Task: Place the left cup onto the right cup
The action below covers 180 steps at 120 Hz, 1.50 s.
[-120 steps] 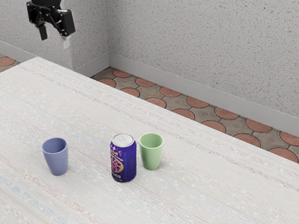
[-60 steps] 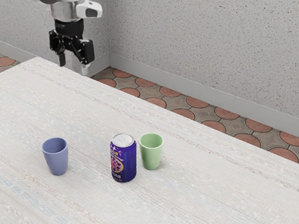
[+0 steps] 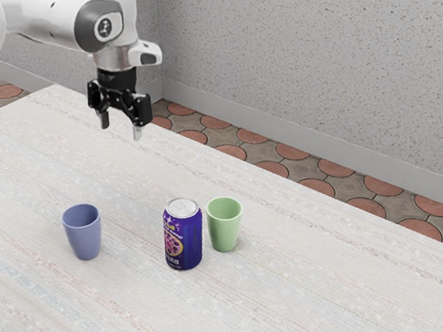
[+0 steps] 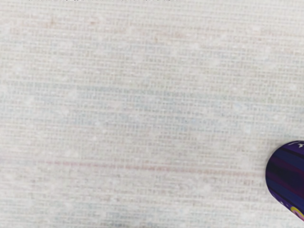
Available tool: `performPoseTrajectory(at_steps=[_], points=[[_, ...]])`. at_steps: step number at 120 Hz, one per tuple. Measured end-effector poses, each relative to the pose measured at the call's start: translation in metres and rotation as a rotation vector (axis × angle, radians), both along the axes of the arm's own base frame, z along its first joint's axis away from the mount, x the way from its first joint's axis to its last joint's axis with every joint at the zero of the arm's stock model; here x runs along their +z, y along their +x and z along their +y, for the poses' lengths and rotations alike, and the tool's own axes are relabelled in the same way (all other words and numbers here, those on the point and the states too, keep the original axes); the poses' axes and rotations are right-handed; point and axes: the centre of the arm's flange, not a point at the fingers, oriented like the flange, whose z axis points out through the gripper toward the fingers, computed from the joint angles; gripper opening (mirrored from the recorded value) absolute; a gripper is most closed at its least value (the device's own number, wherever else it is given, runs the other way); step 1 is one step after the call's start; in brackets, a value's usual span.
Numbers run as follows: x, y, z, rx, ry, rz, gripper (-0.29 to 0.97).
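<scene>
At the exterior view's left the arm [image 3: 51, 17] comes in and the gripper [image 3: 119, 120] hangs above the far part of the table [image 3: 335, 302]. Its two fingers are spread apart with nothing between them, so it is released and carries nothing.

Below it, nearer to the camera, stands the blue cup [image 3: 82, 231]. It is the left cup, the one to be moved. It stands upright and alone, well apart from the gripper. It looks like a small plain tumbler, wider at the mouth than at the base, with no handle. I judge it light and stiff, probably with a smooth wall that can slip, so a hold across the rim or on the upper wall seems the safest. Because of the taper, a hold low on the body may slide.

To its right stands a purple can [image 3: 183, 234], upright, and just beside the can is the green cup [image 3: 222, 223], also upright with the mouth open upward. This is the right cup, the goal. The can stands between the two cups, so I think the carried cup should pass above it, not beside it.

In the wrist view a part of the can [image 4: 287, 178] shows over the pale table top.

The table has a pale, cloth-like woven top with faint stripes, flat and matte. Behind it are a floor [image 3: 345, 186] of red-brown tiles and a grey speckled wall [image 3: 323, 56].
</scene>
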Motion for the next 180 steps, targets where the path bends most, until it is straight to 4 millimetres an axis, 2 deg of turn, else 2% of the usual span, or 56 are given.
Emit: performPoseTrajectory(at_steps=[11,26,34,47,71,92,108,137,167,180], points=[[-0.009,0.006,0.01,0.041,0.005,-0.015,0.66],[-0.01,0.008,0.016,0.13,-0.005,-0.027,0.66],[-0.01,0.006,0.021,0.196,-0.019,-0.019,0.66],[-0.013,0.002,0.039,0.321,-0.051,0.006,0.66],[-0.017,-0.006,0.059,0.455,-0.058,0.031,0.66],[-0.034,-0.024,0.062,0.535,-0.06,0.051,0.66],[-0.049,-0.034,0.075,0.603,-0.059,0.048,0.66],[-0.075,-0.036,0.079,0.672,-0.052,0.03,0.66],[-0.077,-0.036,0.09,0.729,-0.049,0.0,0.66],[-0.084,-0.051,0.088,0.746,-0.052,0.003,0.66]])
